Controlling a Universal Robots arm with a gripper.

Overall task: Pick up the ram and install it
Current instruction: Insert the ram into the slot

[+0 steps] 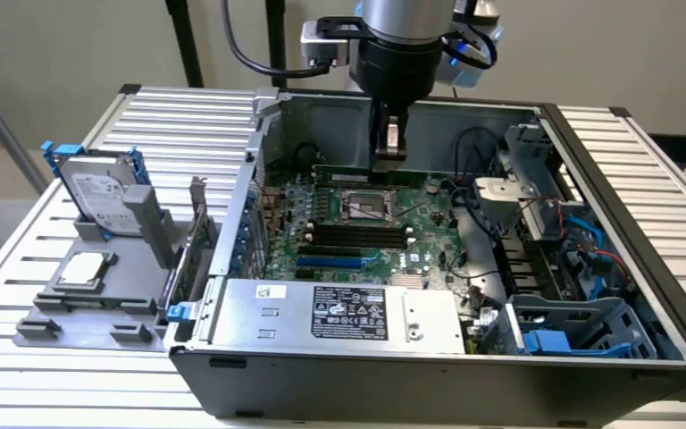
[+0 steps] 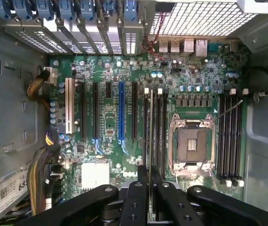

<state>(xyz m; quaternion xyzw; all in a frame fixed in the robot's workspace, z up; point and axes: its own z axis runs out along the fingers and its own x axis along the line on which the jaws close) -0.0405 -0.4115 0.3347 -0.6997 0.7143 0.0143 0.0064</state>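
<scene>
Nearest to us in the exterior view, an open black computer case [image 1: 439, 375] lies on a slatted metal bench [image 1: 653, 170], with its silver power supply [image 1: 343, 317] along the front edge. Just beside the case, on the exterior view's left, a grey holder [image 1: 99, 286] carries a processor chip [image 1: 85, 266] and an upright hard drive [image 1: 99, 192].

Deeper inside the case we see the green motherboard [image 1: 355, 237], with its empty metal CPU socket [image 1: 370, 204] and rows of black memory slots [image 1: 343, 234].

Above the far edge of the board hangs our gripper [image 1: 389, 161]. Its fingers [image 2: 136, 200] are closed tight on the ram [image 1: 367, 175], a long, thin green stick held level on its edge, seen in the exterior view as a narrow strip beyond the socket.

In the wrist view the ram [image 2: 151, 141] shows edge-on as a thin pale line running out from between the black fingers. It lies over the bank of memory slots [image 2: 153, 127] between the CPU socket [image 2: 190, 146] and the blue expansion slot [image 2: 121, 113]. We cannot tell whether it touches a slot.
</scene>
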